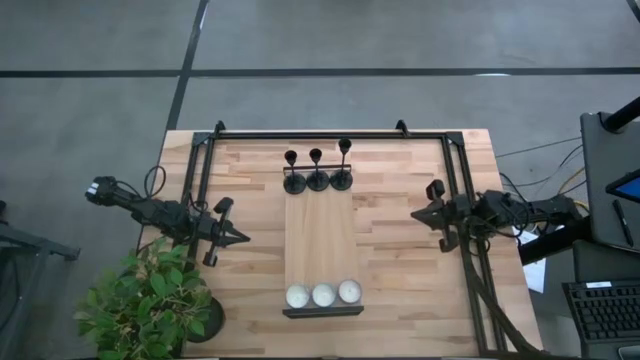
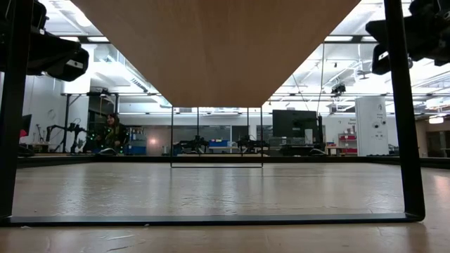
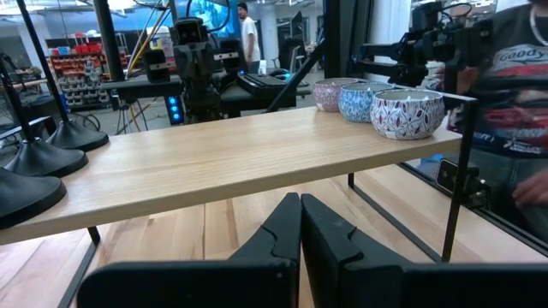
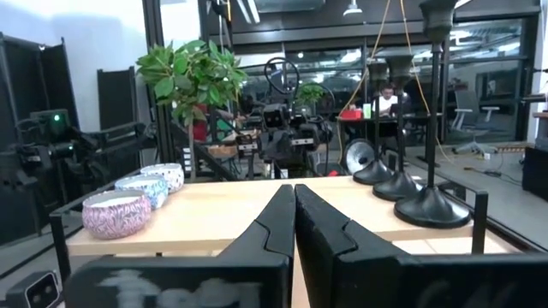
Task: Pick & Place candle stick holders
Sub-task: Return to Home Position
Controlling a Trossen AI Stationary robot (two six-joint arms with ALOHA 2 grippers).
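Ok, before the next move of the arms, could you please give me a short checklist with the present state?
1. Three candle stick holders upright on the shelf: ok.
2. Three scented candles in a row at the shelf's other end: ok.
3. Left gripper shut, empty, beside the shelf: ok.
4. Right gripper shut, empty, beside the shelf: ok.
5. Potted plant clear of the left arm: cannot tell.

Matt black metal candle stick holders, smooth wooden shelf

Robotics lab: distant arm rigs, monitor, stocked shelves.
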